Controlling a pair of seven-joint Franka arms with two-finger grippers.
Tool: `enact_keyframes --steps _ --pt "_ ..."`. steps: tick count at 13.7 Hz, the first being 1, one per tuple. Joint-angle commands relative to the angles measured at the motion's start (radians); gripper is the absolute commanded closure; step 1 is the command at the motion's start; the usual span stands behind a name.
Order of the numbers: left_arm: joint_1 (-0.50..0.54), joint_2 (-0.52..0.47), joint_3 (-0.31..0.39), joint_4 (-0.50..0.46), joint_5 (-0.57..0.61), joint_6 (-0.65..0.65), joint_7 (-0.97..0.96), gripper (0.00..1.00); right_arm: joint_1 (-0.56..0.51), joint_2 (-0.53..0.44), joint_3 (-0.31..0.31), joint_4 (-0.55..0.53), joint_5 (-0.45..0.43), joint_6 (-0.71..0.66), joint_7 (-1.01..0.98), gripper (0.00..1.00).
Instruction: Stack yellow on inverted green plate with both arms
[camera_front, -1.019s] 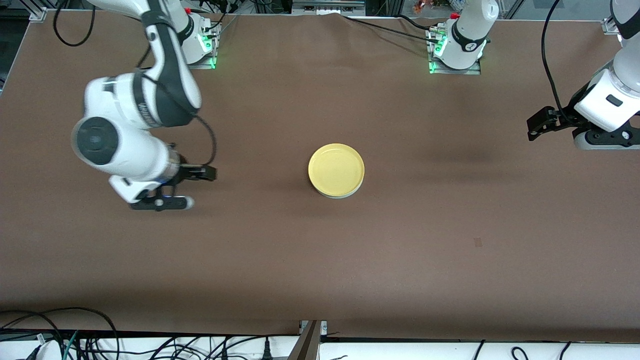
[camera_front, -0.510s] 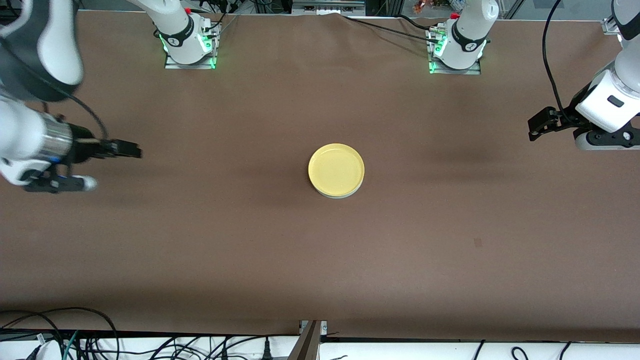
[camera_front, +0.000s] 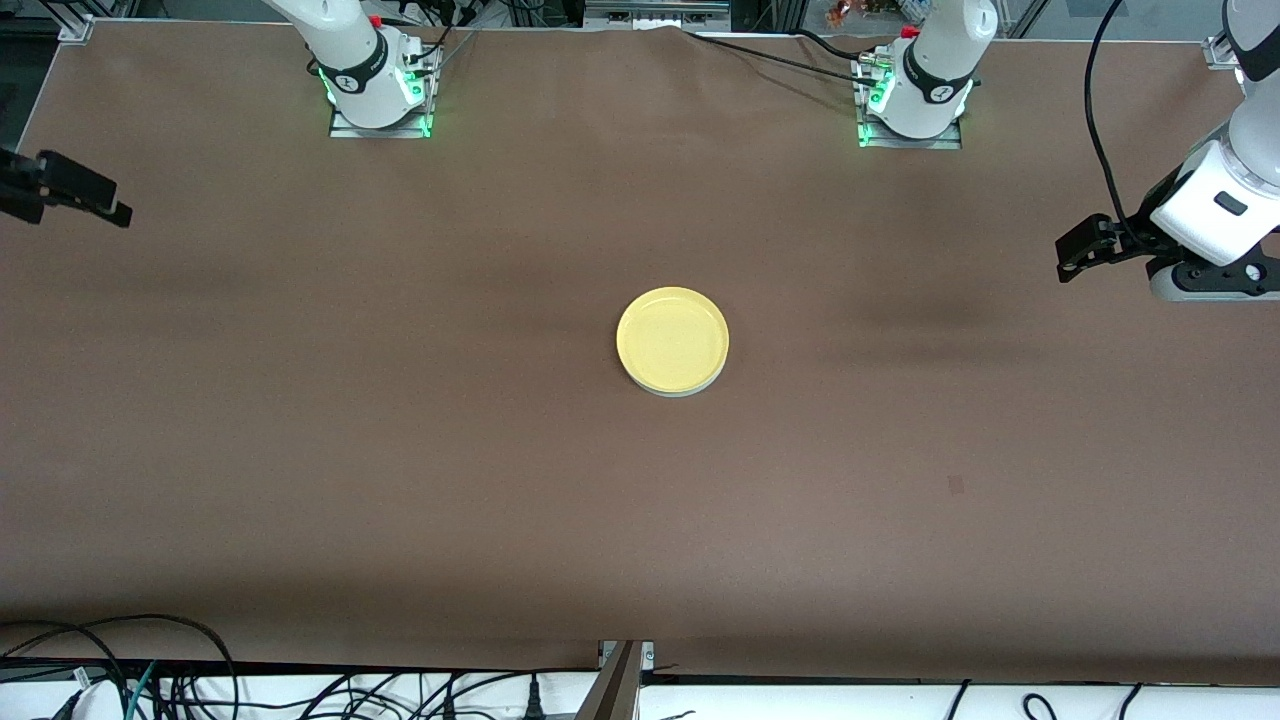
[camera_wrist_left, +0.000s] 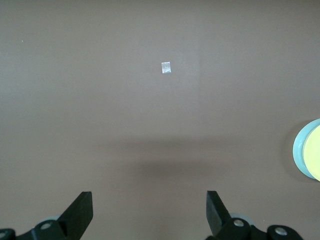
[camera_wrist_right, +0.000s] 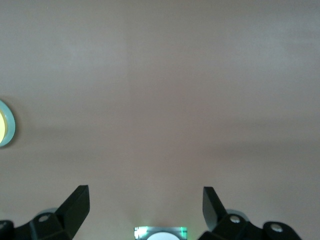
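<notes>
The yellow plate (camera_front: 673, 338) lies rim up on the green plate (camera_front: 668, 393) at the table's middle; only a thin pale edge of the green plate shows under it. My left gripper (camera_front: 1065, 255) hangs open over the left arm's end of the table with nothing in it. In the left wrist view the yellow plate (camera_wrist_left: 315, 159) and the green plate's rim (camera_wrist_left: 298, 150) sit at the frame's edge, far from the left gripper (camera_wrist_left: 148, 210). My right gripper (camera_front: 110, 205) is open over the right arm's end, mostly out of frame. The right gripper (camera_wrist_right: 145, 204) holds nothing; the green plate's rim (camera_wrist_right: 11, 125) shows at that view's edge.
Brown table (camera_front: 400, 450) all round the stack. A small tape mark (camera_front: 955, 485) lies nearer the front camera toward the left arm's end, also seen as a tape mark (camera_wrist_left: 166, 67). The arm bases (camera_front: 372, 85) stand along the table's back edge. Cables (camera_front: 150, 680) hang off the front edge.
The right arm has swung away from the plates to its end of the table and nearly out of the front view. The left arm has barely moved. The plates stay put.
</notes>
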Motion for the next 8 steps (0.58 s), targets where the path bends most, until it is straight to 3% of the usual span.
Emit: enact_keyframes --steps 1,8 --pt "0.008 0.01 -0.001 0.028 -0.028 -0.024 0.028 0.0 -0.015 -0.031 0.021 -0.043 -0.022 -0.024 -0.001 0.0" --pt "0.008 0.01 -0.001 0.028 -0.028 -0.031 0.028 0.0 -0.018 0.01 0.0 -0.005 -0.028 -0.029 -0.006 0.0"
